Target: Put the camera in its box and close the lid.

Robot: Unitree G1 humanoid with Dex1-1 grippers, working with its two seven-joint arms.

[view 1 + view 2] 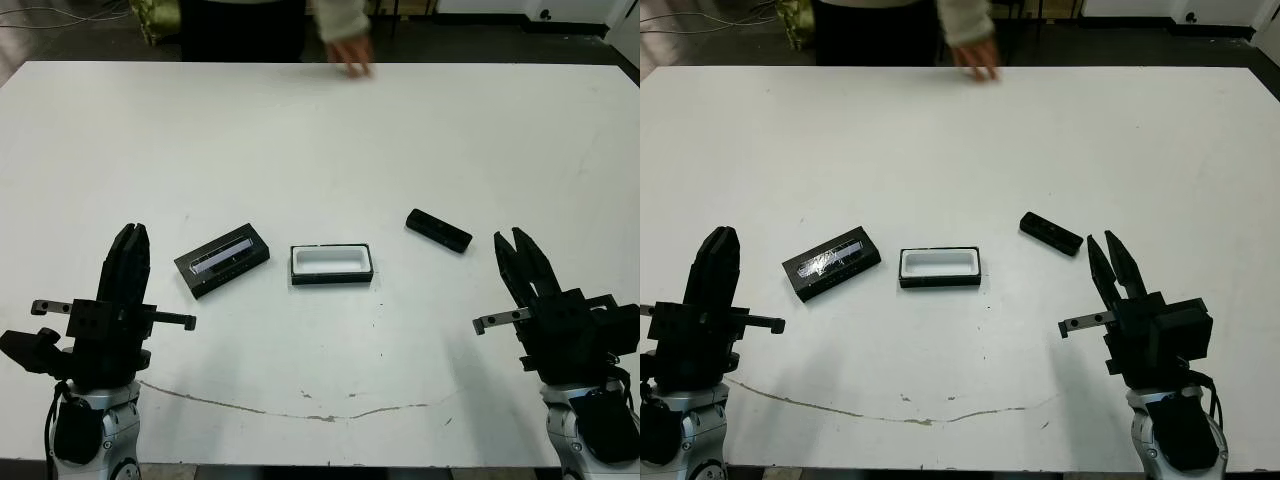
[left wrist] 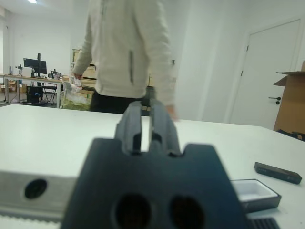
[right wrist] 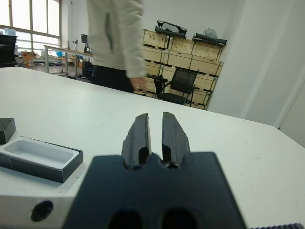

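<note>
Box (image 1: 331,264) sits open at table centre, white lining up. Lid (image 1: 222,260) just left of it, angled. Camera (image 1: 438,230) to the right, slightly farther. Left gripper (image 1: 130,240) and right gripper (image 1: 514,242) hover near, both with a narrow gap between fingers, holding nothing. Person's hand (image 1: 349,52) at far edge.

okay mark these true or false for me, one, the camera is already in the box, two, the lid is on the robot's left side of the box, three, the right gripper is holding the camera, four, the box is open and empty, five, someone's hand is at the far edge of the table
1. The camera is in the box. False: it lies on the table, to the robot's right of the box.
2. The lid lies to the robot's left of the box. True.
3. The right gripper holds the camera. False: it holds nothing and is apart from the camera.
4. The box is open and empty. True.
5. A person's hand is at the table's far edge. True.
</note>
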